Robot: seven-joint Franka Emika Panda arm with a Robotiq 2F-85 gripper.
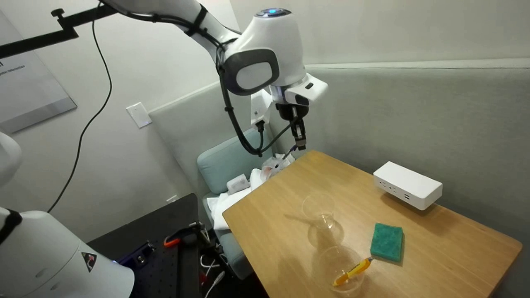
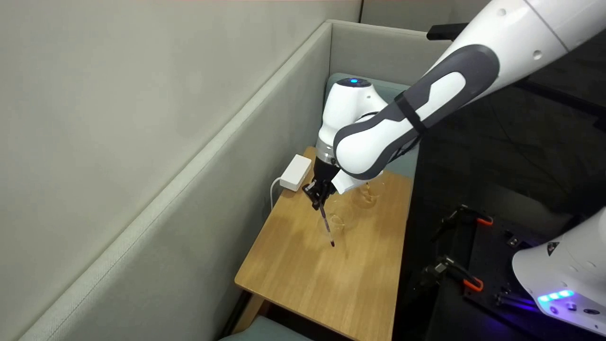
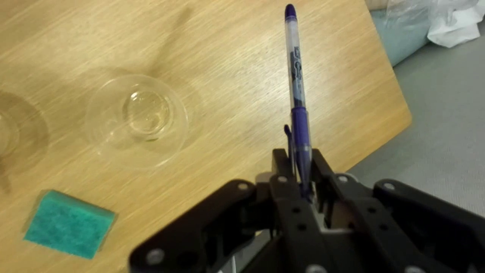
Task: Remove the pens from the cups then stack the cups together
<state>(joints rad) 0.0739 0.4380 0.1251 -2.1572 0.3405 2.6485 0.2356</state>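
Observation:
My gripper [image 3: 297, 165] is shut on the dark purple pen [image 3: 297, 79], holding its capped end with the clear barrel sticking out beyond the fingertips. In an exterior view the gripper [image 1: 301, 145] and dark pen [image 1: 289, 152] are above the table's far corner; both also show in an exterior view [image 2: 326, 222]. A clear cup [image 1: 319, 207] stands on the table without a pen in it, and also shows in the wrist view [image 3: 136, 121]. A second clear cup [image 1: 336, 265] holds the yellow-orange pen [image 1: 352, 272], leaning against its rim. The second cup [image 3: 7, 132] is cut off in the wrist view.
A green sponge pad [image 1: 386, 242] lies beside the cups on the wooden table [image 1: 281, 244]. A white power box [image 1: 408, 186] is at the table's wall-side edge. A padded wall [image 1: 434, 116] runs along that side. White paper and plastic [image 1: 265, 174] lie on the seat past the table edge.

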